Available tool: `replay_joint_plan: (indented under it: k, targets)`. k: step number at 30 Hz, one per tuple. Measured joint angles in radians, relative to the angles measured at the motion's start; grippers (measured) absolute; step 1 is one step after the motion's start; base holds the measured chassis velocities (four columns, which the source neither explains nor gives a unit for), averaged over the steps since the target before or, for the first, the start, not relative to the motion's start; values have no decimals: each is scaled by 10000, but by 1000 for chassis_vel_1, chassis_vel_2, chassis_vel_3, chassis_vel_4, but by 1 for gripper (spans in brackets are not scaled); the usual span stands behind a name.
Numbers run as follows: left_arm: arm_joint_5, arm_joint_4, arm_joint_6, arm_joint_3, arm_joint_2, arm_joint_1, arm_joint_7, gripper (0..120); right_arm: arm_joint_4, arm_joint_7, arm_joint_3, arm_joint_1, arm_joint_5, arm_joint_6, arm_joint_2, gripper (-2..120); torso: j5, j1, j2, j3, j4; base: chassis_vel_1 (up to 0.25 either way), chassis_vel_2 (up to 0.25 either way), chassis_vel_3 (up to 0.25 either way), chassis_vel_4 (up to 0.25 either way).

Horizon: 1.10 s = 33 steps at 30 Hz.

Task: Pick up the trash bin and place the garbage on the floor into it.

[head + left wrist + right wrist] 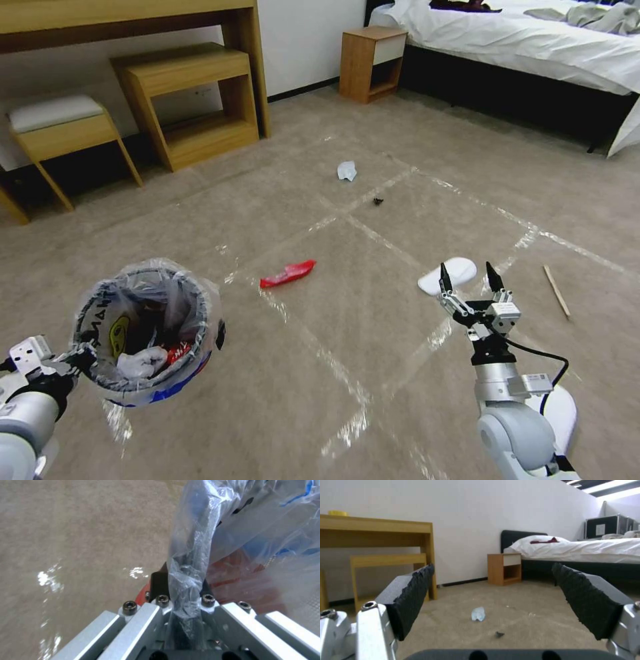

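Head view: trash bin (148, 333) held off floor at rim by left gripper (79, 357), clamped on liner and rim, mouth kept up for drops. Right gripper (470, 280) spread empty above white slipper (448, 274). Red wrapper (288, 273) mid-floor, tissue wad (347, 171) beyond.

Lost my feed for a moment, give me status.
Left gripper shut on the trash bin rim, bin held off floor. Right gripper open, empty, above white slipper. Red wrapper, tissue wad, wooden stick on floor. Nothing blocking.
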Motion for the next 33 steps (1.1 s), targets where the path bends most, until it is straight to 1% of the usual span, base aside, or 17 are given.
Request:
replay_joint_plan:
  k: [9,11,13,16,19,33]
  targets:
    - [41,3,-20,29,-10,6,0,1,-64,-32,-68,58,52,66,-2,90,-3,1,-1,0,1,-247,251,247,-249]
    - [44,2,-24,26,-11,13,0,1,-81,-45,-88,70,49,97,-2,90,3,1,0,0,0,-216,221,213,-213]
    - [64,1,-37,26,-29,26,1,1,-83,-56,-143,98,88,131,-34,93,-3,1,0,0,-2,-187,199,203,-194]
    - [80,0,-43,25,-36,28,2,1,-83,-57,-197,150,150,144,-66,96,0,3,-1,3,1,-148,134,116,-124]
    - [80,1,-48,25,-36,15,2,1,-90,-55,-267,228,218,144,-131,99,0,2,-1,-1,1,-39,24,44,-29]
    - [92,5,-51,21,-47,-7,0,1,-197,-58,-339,287,254,88,-150,99,0,1,0,-2,1,0,0,0,0]
